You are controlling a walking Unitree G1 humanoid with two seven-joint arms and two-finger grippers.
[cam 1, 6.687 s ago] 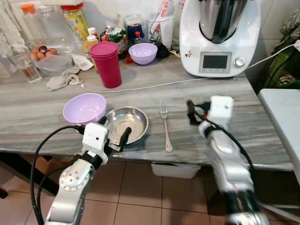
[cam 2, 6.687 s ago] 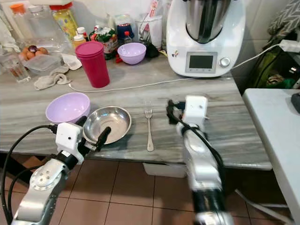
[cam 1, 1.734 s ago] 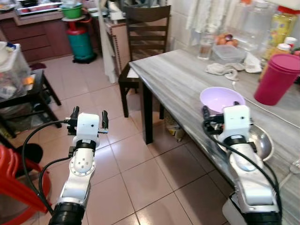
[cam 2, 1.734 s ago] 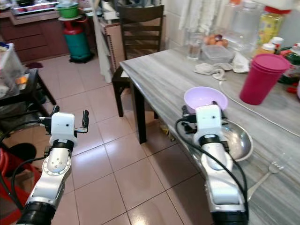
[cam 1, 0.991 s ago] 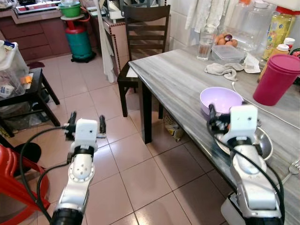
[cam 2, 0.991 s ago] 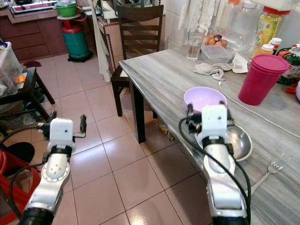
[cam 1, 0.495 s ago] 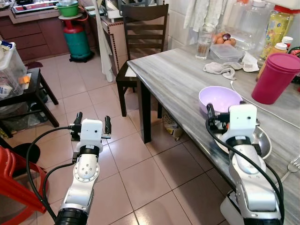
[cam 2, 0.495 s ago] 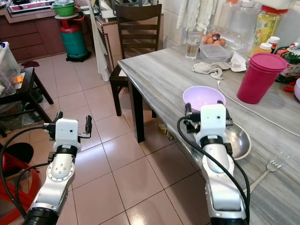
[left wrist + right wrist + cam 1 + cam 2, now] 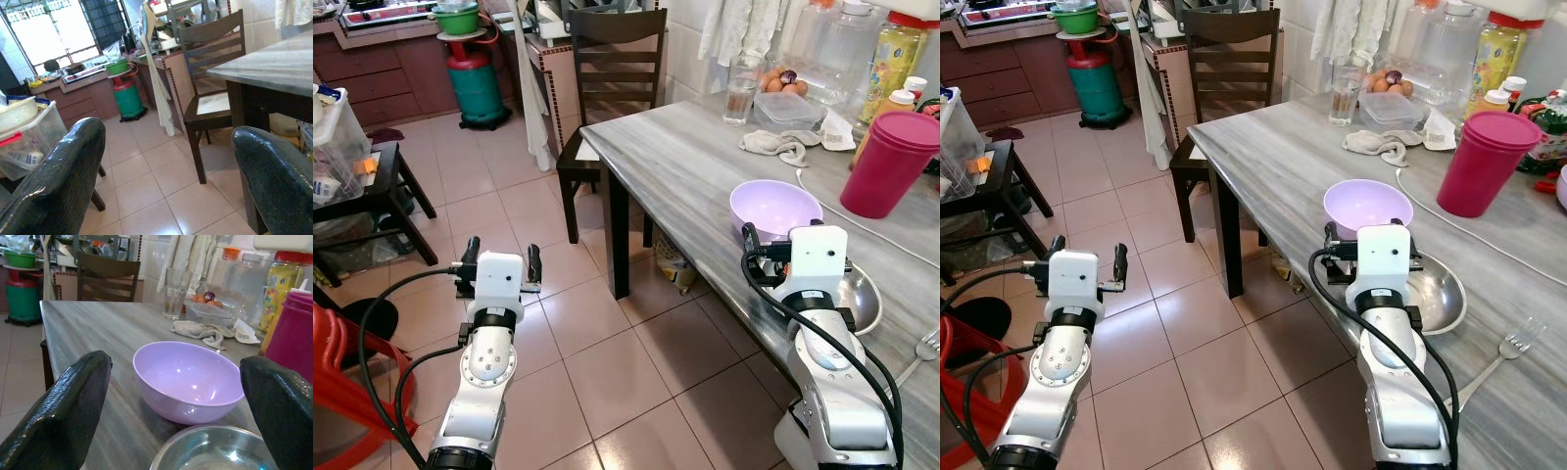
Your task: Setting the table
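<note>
1. Both jaws stand released — left gripper [image 9: 498, 262] over the tiled floor [image 9: 607, 362], right gripper [image 9: 176, 396] at the table's [image 9: 685, 166] near edge, grasping nothing.
2. Just beyond the right gripper: one lilac bowl [image 9: 775, 210], one steel bowl [image 9: 862, 299] touching it on the right.
3. One fork [image 9: 918, 354] farther right — one magenta cup [image 9: 889, 163] far behind.

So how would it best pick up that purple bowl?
Probably by the rim: the purple bowl sits upright and open, so one finger could go inside and one outside its near wall. The open right claw already faces it from the table-edge side.
</note>
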